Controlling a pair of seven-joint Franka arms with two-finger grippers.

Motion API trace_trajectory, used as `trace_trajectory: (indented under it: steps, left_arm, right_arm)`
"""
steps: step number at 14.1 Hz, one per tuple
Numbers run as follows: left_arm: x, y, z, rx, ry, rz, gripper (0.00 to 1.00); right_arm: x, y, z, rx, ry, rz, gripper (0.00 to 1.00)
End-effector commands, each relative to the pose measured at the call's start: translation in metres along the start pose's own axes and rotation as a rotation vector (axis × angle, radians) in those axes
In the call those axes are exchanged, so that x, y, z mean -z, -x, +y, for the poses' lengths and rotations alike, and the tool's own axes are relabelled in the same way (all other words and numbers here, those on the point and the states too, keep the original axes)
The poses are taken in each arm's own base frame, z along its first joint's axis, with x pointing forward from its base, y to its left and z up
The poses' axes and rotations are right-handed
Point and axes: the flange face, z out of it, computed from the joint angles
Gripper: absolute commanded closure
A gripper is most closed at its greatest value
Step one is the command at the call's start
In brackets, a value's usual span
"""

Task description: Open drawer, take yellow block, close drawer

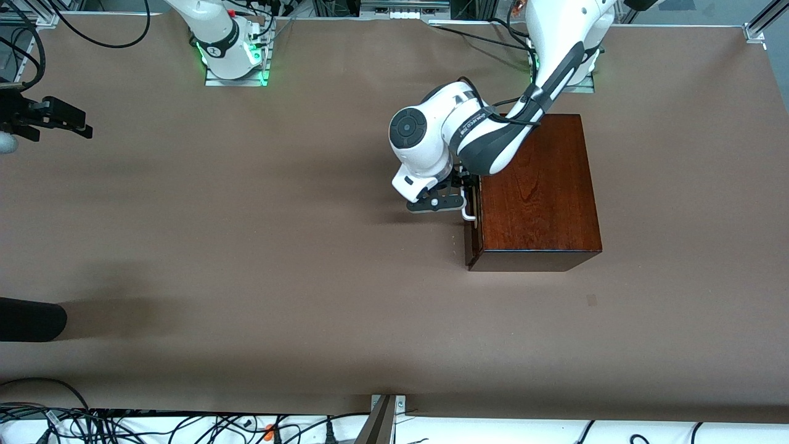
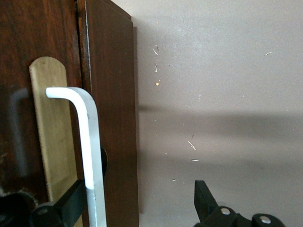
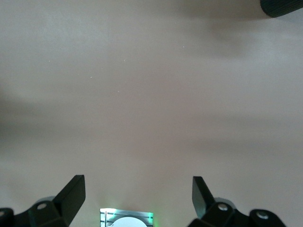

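left gripper (image 1: 463, 196) open around drawer (image 1: 473, 229) handle (image 2: 90, 156).

Both arms are glossy white shells with dark grey joint inserts. The left arm (image 1: 468, 132) has a round grey cap at its 9 o'clock end, white lettering on the casing and a black cable clipped alongside. Green lights glow at the right arm's base. The black fingers (image 3: 71, 191) carry small silver screws.

Left tool (image 1: 463, 198) at white handle (image 1: 468, 213) of drawer (image 1: 473, 231); right tool (image 1: 61, 120) waits over table edge.
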Motion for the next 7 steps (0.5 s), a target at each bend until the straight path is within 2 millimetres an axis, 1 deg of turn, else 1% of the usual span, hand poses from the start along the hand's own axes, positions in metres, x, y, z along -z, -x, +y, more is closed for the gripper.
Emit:
trace_trajectory:
  steps: [1,3,5,7]
  left_arm:
    - [-0.001,0.001,0.004,0.006,-0.01,0.027,0.0]
    - [0.002,0.0,0.005,0.009,-0.005,0.032,0.0]
    - [0.006,0.003,0.011,0.003,0.014,0.046,0.0]
    - [0.003,0.002,0.016,0.001,0.026,0.046,0.0]
  right_arm:
    - [0.002,0.003,0.001,-0.001,-0.017,-0.001,0.0]
    - [0.001,0.003,0.001,-0.001,-0.017,-0.002,0.0]
    - [0.001,0.003,0.001,-0.001,-0.017,-0.002,0.0]
    - [0.001,0.003,0.0,0.0,-0.017,-0.002,0.0]
